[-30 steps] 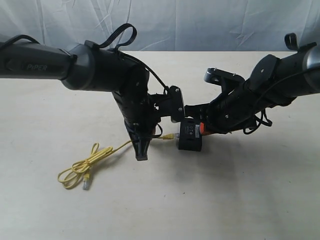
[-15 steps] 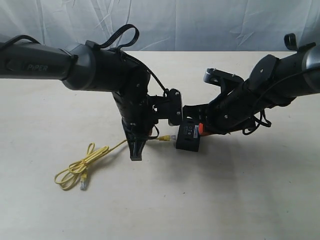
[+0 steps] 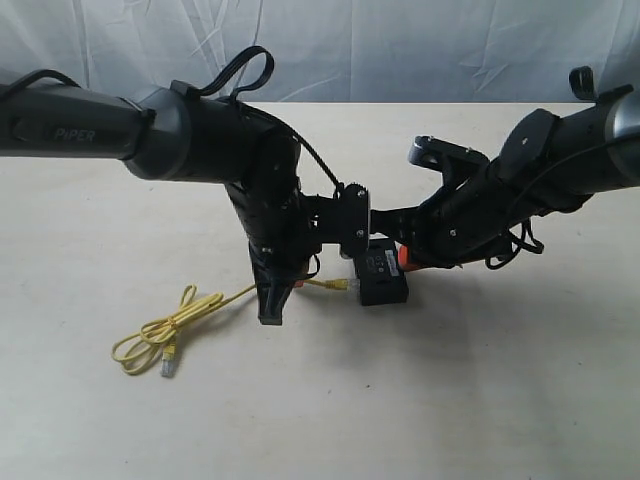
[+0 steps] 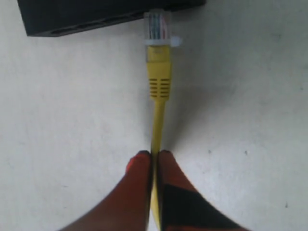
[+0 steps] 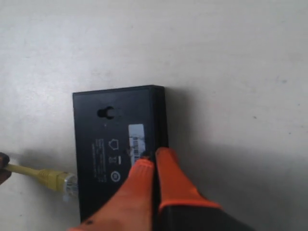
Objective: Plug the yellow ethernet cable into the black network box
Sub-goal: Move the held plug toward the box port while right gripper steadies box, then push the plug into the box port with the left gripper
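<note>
Two pincers meet at the centre of the exterior view. The left pincer (image 4: pixel 153 156) is clamped on the yellow cable (image 4: pixel 159 82) behind its clear plug (image 4: pixel 158 25), whose tip touches the side of the black box (image 5: pixel 115 144). The right pincer (image 5: pixel 154 155), fingers together, rests on the box's top. Spare cable loops lie lower left on the worktop (image 3: pixel 500 400).

One yellow cable (image 3: pixel 190 315), one black box (image 3: pixel 384 281), two arms (image 3: pixel 200 145) (image 3: pixel 560 155)
</note>
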Controlling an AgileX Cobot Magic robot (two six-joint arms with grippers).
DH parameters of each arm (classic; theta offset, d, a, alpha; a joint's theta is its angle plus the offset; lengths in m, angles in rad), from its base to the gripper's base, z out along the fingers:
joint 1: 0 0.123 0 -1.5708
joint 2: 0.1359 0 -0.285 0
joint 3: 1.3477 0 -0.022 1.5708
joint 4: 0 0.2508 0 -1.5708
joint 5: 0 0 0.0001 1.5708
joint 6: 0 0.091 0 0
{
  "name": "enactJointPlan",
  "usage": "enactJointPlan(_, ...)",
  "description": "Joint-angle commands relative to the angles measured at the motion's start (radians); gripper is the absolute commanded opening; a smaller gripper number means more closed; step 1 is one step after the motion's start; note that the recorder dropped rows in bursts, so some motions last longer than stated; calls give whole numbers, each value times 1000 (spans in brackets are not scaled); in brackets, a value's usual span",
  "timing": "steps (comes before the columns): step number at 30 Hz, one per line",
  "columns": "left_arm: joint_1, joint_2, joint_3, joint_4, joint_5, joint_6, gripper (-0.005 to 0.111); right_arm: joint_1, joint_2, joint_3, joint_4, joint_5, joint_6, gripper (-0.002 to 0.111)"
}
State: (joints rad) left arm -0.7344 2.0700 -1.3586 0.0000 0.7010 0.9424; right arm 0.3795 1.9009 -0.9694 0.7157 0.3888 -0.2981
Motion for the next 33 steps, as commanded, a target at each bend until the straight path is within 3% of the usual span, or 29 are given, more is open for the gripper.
enactJointPlan(1,-5,1,-5,-13,7,3,0,0,0,-3,0,-6,-5,-1)
enactJointPlan(19,-5,1,-5,117,12,-117,0,0,0,-3,0,-2,-5,-1)
enactJointPlan(33,-7,1,-5,35,-29,-65,0,0,0,-3,0,-2,-5,-1)
